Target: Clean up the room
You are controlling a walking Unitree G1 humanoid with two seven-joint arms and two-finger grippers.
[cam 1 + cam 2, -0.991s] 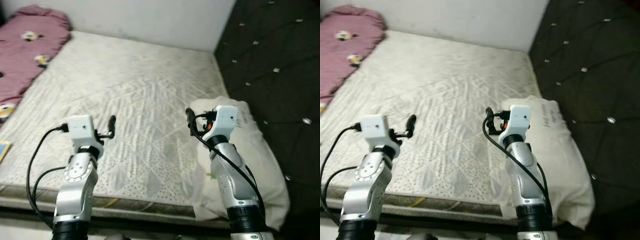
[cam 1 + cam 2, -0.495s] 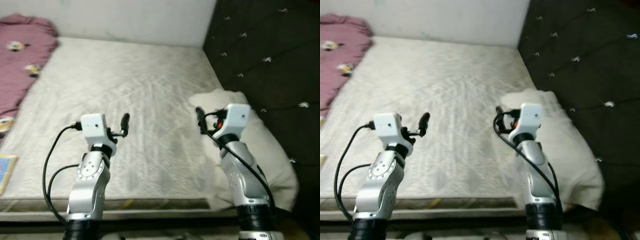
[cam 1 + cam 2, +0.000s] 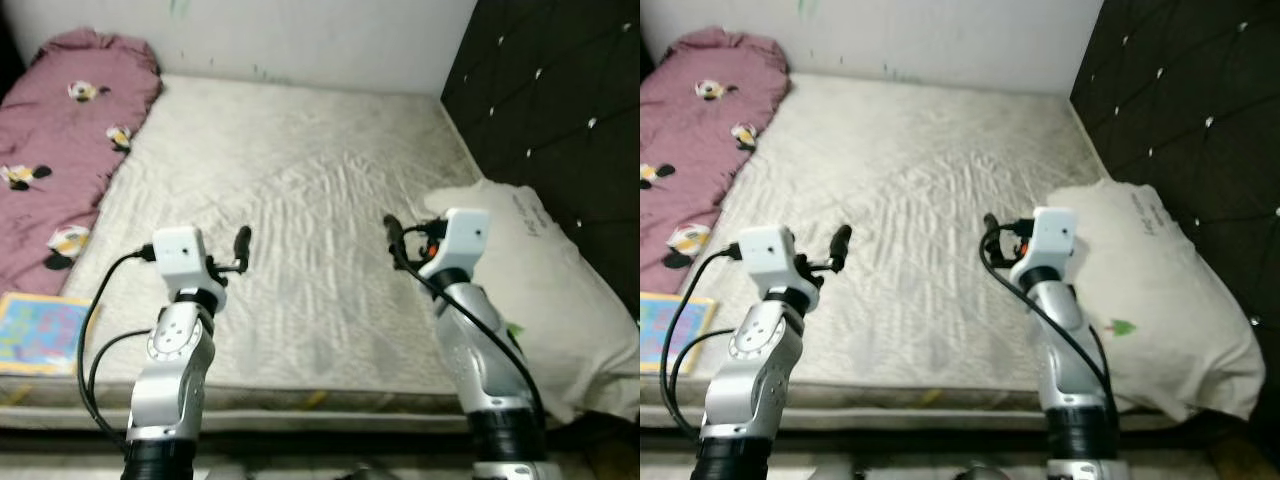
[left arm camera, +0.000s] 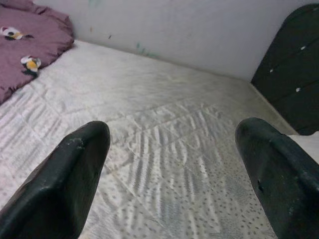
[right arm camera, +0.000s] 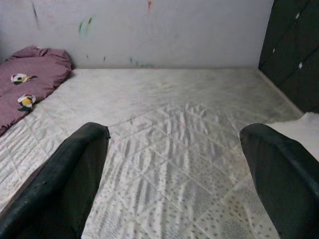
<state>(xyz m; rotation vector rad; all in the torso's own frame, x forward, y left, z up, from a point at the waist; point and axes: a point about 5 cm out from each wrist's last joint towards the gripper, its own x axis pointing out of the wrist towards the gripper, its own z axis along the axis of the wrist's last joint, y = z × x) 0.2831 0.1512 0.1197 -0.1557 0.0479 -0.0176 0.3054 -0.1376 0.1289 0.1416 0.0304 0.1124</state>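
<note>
The left gripper [image 4: 169, 164] is held out above the near part of the mattress with its two black fingers [image 4: 65, 184] spread wide and nothing between them; the right gripper [image 5: 174, 169] is raised the same way a little to its right, fingers parted too and holding nothing. In the head views both silver arms rise from the bottom edge, each with a white wrist block and a black cable looping down beside it — the left gripper [image 3: 241, 247] over the quilted surface, the right gripper [image 3: 393, 235] just beside the pillow.

Nearest the robot, at the left front corner of the bed, a flat colourful book [image 3: 40, 332] in blues and yellows lies on the mattress edge. The bare mattress [image 3: 300, 200] is off-white with a diamond-stitched, dotted cover, and it stretches away to the wall. On its right side a large cream pillow [image 3: 1150, 290] with a small green mark and some faint writing lies against the dark headboard [image 3: 560, 110], which is padded in tufted diamonds with shiny studs.

Further back on the left, a pink blanket [image 3: 60, 150] printed with cartoon figures runs along the mattress edge up to the far corner — bunched at the top. Behind it all stands a pale wall [image 5: 149, 30] with a few small paint marks.
</note>
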